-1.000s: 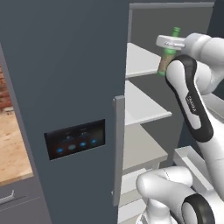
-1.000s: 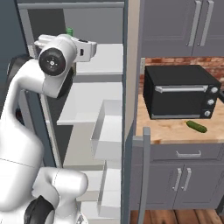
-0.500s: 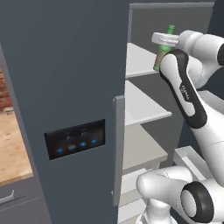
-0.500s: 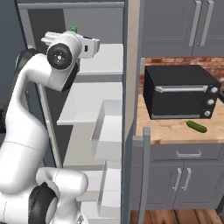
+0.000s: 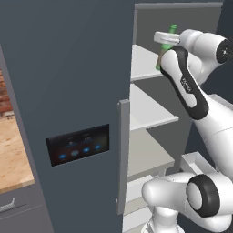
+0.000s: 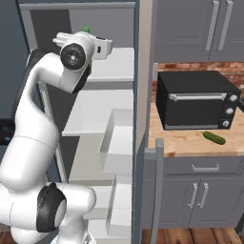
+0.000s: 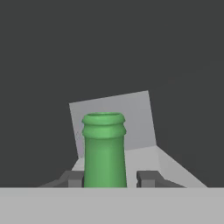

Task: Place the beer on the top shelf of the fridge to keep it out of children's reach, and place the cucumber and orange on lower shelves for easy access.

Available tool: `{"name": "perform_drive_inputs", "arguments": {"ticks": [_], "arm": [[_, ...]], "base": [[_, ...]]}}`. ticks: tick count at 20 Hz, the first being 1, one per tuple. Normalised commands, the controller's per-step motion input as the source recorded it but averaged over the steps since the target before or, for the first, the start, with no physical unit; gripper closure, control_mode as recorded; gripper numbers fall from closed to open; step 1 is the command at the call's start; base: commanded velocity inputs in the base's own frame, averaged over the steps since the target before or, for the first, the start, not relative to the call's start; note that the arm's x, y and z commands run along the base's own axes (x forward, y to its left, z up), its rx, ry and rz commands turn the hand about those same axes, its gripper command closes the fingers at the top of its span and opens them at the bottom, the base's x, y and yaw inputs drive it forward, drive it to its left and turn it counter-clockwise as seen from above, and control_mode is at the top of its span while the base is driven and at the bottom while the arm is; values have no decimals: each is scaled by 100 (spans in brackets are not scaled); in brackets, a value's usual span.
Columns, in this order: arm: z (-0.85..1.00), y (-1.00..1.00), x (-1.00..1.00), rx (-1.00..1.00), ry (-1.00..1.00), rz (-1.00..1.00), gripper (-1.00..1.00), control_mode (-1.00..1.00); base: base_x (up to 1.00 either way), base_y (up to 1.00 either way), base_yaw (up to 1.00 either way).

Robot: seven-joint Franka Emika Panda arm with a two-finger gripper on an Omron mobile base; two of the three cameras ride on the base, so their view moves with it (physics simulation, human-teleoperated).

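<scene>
A: What was the gripper [image 7: 105,178] doing?

B: It was pinching the beer [image 7: 104,148]. In the hand view the green neck stood between the two dark fingertips [image 7: 72,178], one on each side of it.

A: And where was the bottle in the room?

B: Up inside the open fridge [image 5: 68,91], at the level of the top shelf [image 5: 143,63]. From the left base view the green cap [image 5: 172,30] rose above the white hand and a bit of the bottle's body showed below it, over the shelf's pale slab. Whether its base touched the shelf I could not tell, since the arm covered it.

A: Did the right base view agree?

B: Yes. The hand reached into the upper compartment, with just the cap [image 6: 86,29] poking above it, and the top shelf [image 6: 114,64] ran out beside it.

A: What about the other items?

B: The cucumber [image 6: 214,137] lay on the wooden surface [image 6: 190,143] to the right of the fridge, just in front of the black countertop oven [image 6: 198,100]. The lower shelves [image 5: 150,111] sat beneath the hand.
</scene>
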Motion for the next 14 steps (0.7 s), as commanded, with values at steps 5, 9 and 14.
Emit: {"name": "perform_drive_inputs", "arguments": {"ticks": [5,9,14], "arm": [[-5,-8,36,-3,2,0,100,-100],[-9,-14,32,-4,1,0,100,-100],[-14,-12,29,-3,0,1,100,-100]], "base": [[0,0,0],[0,0,0],[0,0,0]]}}
